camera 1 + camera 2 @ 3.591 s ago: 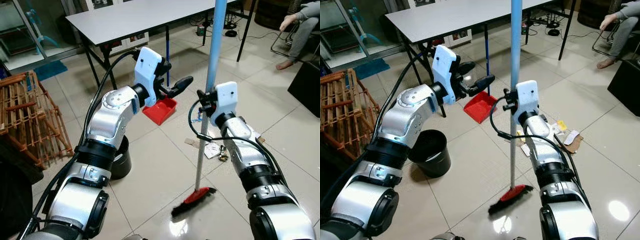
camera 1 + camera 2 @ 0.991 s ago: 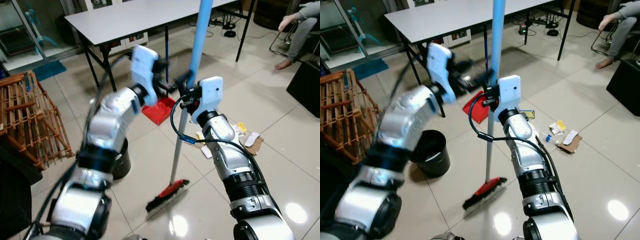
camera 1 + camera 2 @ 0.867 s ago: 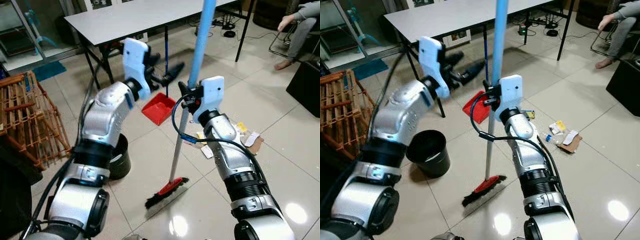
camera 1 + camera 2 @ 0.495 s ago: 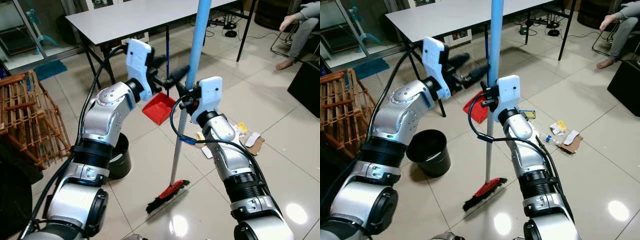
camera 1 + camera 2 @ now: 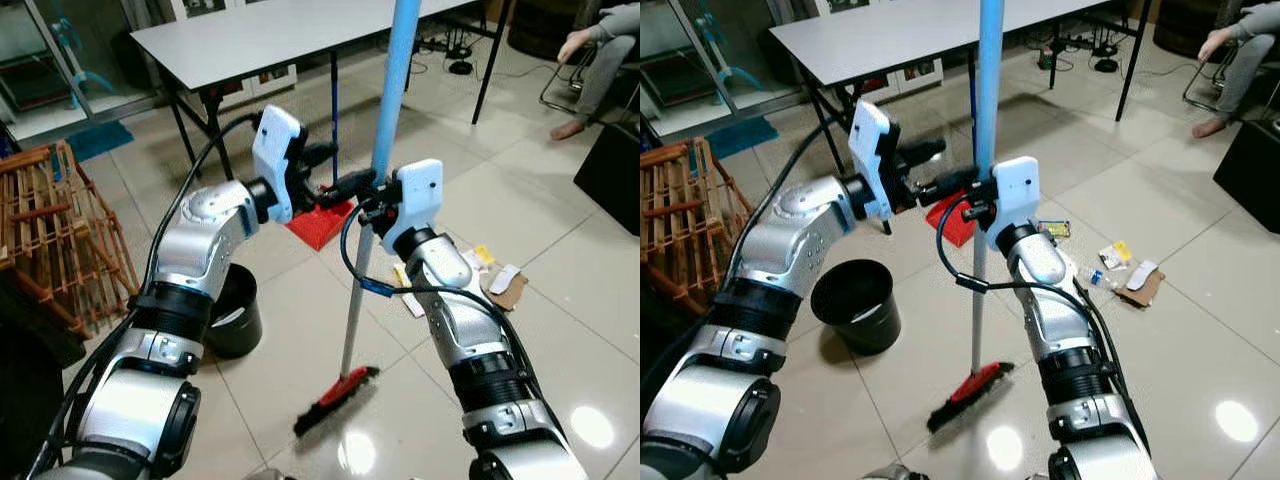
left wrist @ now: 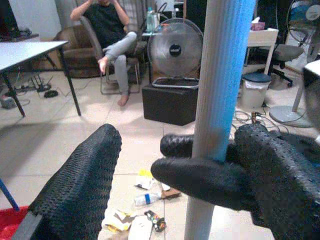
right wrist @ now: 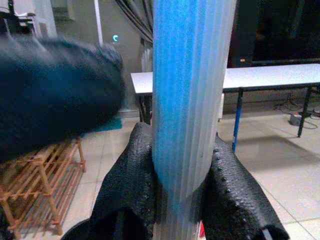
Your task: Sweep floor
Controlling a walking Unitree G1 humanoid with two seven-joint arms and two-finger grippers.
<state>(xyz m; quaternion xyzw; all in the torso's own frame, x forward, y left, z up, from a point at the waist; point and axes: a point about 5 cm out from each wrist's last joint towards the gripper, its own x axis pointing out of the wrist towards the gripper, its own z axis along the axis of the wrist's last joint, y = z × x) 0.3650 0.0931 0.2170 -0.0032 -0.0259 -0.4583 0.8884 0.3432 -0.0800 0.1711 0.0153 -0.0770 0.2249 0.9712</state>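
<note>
A broom with a blue and white handle (image 5: pixel 392 100) stands almost upright, its red and black head (image 5: pixel 336 399) on the tiled floor. My right gripper (image 5: pixel 371 205) is shut on the handle at mid height, and its fingers (image 7: pixel 125 195) clasp the handle (image 7: pixel 190 110) on both sides. My left gripper (image 5: pixel 350 166) is open just left of the handle, level with the right gripper. Along its fingers (image 6: pixel 80 185) the handle (image 6: pixel 220 100) stands in the gap, close to one finger. Paper and wrapper litter (image 5: pixel 480 272) lies on the floor to the right.
A red dustpan (image 5: pixel 320 225) stands behind my left gripper. A black bucket (image 5: pixel 235 315) sits near my left, with a wooden rack (image 5: pixel 50 230) beyond it. A white table (image 5: pixel 290 35) stands behind. A person (image 5: pixel 600 50) sits far right beside a black box (image 5: pixel 615 175).
My left gripper has hardly moved and is close to the broom handle, level with the right gripper. The broom head swept left earlier and has since stayed put.
</note>
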